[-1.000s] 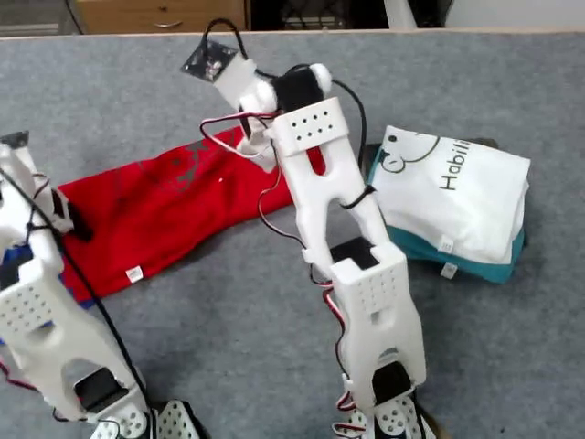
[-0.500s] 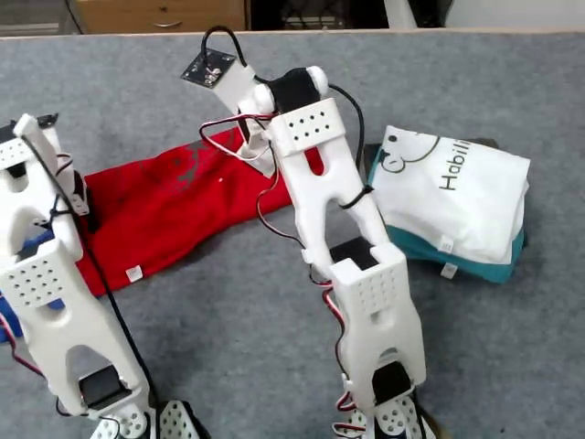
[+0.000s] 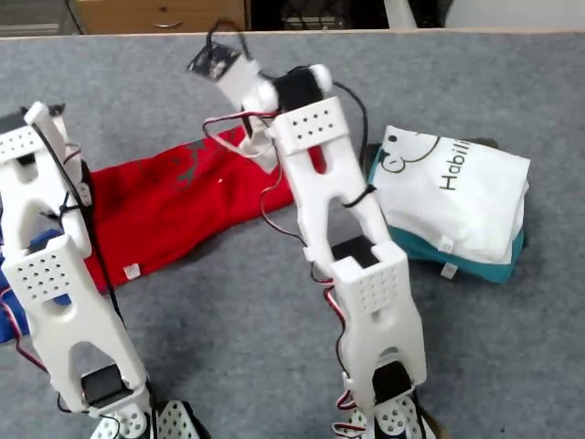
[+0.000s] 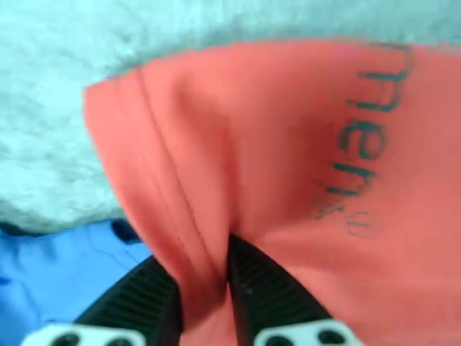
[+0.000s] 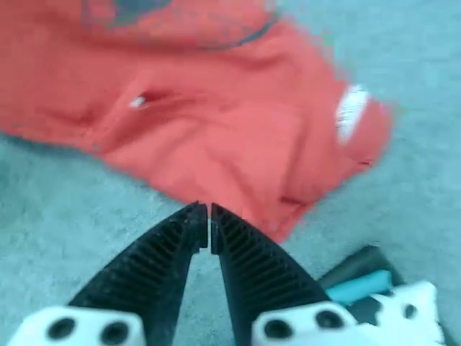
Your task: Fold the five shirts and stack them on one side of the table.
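A red shirt (image 3: 174, 201) lies spread lengthwise across the grey table. My left gripper (image 3: 80, 203) is at its left end. In the left wrist view it (image 4: 204, 270) is shut on a fold of the red shirt (image 4: 288, 144). A blue shirt (image 3: 37, 251) lies under that arm, also seen as blue cloth (image 4: 57, 267). My right gripper (image 3: 259, 157) hangs over the red shirt's right end. In its own view it (image 5: 209, 209) is shut with no cloth between its fingers, just above the red shirt's (image 5: 202, 122) edge.
Folded shirts are stacked at the right: a white shirt (image 3: 457, 197) on top of a teal one (image 3: 475, 263), with a dark edge behind. Bare grey table (image 3: 228, 320) stretches along the front. A wooden drawer unit (image 3: 164, 14) stands beyond the far edge.
My left arm has shifted only a little, and its gripper has closed on the red shirt's left end. My right gripper has not moved.
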`<state>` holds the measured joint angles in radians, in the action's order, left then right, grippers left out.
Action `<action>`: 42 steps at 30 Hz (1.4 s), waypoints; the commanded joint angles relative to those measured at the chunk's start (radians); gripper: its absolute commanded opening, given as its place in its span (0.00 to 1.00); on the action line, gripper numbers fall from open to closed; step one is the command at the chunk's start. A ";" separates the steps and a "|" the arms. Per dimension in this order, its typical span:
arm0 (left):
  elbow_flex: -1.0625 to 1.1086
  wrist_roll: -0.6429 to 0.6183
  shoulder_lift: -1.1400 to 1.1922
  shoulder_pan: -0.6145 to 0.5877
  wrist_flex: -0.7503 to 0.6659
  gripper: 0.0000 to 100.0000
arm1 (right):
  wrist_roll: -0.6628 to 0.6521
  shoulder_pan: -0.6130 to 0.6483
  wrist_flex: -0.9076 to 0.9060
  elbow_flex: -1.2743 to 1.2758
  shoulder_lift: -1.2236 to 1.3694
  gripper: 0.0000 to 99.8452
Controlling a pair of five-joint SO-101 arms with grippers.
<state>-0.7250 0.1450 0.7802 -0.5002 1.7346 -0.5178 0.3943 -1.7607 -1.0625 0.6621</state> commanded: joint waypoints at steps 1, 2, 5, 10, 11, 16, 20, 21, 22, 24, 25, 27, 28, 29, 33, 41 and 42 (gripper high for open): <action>-0.111 -0.023 -0.046 -0.010 0.028 0.03 | 0.034 -0.061 0.000 -0.166 -0.077 0.02; -0.111 -0.025 -0.072 -0.016 0.028 0.03 | 0.043 -0.077 0.002 -0.209 -0.076 0.02; -0.094 -0.025 -0.150 0.007 0.028 0.03 | 0.080 -0.133 0.002 -0.318 -0.076 0.02; -0.013 -0.095 -0.288 0.153 0.026 0.03 | 0.084 -0.262 0.002 -0.420 -0.076 0.02; -0.002 -0.133 -0.316 0.189 0.026 0.03 | 0.084 -0.292 0.002 -0.427 -0.076 0.02; 0.002 -0.285 -0.405 0.404 0.023 0.03 | 0.048 -0.450 0.018 -0.503 -0.081 0.02; 0.005 -0.388 -0.410 0.572 0.008 0.03 | -0.002 -0.578 -0.002 -0.561 -0.081 0.02; 0.008 -0.423 -0.410 0.602 -0.012 0.03 | -0.002 -0.605 -0.002 -0.572 -0.081 0.02; 0.004 -0.457 -0.410 0.630 -0.034 0.03 | -0.003 -0.628 -0.002 -0.579 -0.081 0.02; 0.002 -0.506 -0.410 0.684 -0.098 0.03 | -0.014 -0.663 -0.002 -0.588 -0.081 0.02; 0.002 -0.523 -0.410 0.713 -0.133 0.03 | -0.026 -0.674 -0.003 -0.588 -0.081 0.02; 0.012 -0.560 -0.408 0.766 -0.206 0.03 | -0.038 -0.690 -0.003 -0.588 -0.081 0.02; 0.012 -0.574 -0.407 0.792 -0.242 0.03 | -0.044 -0.694 -0.003 -0.587 -0.081 0.02; 0.012 -0.582 -0.405 0.816 -0.284 0.03 | -0.044 -0.697 -0.003 -0.587 -0.081 0.02; 0.002 -0.585 -0.333 0.869 -0.446 0.03 | -0.043 -0.703 -0.003 -0.587 -0.079 0.02; -0.025 -0.595 -0.226 0.878 -0.531 0.07 | -0.043 -0.686 0.000 -0.578 -0.074 0.02; -0.038 -0.623 -0.226 0.880 -0.529 0.10 | -0.043 -0.683 0.000 -0.576 -0.074 0.02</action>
<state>-0.7112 -0.4365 0.5669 0.3667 1.2236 -0.5531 -0.2931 -1.7622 -1.6180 0.6575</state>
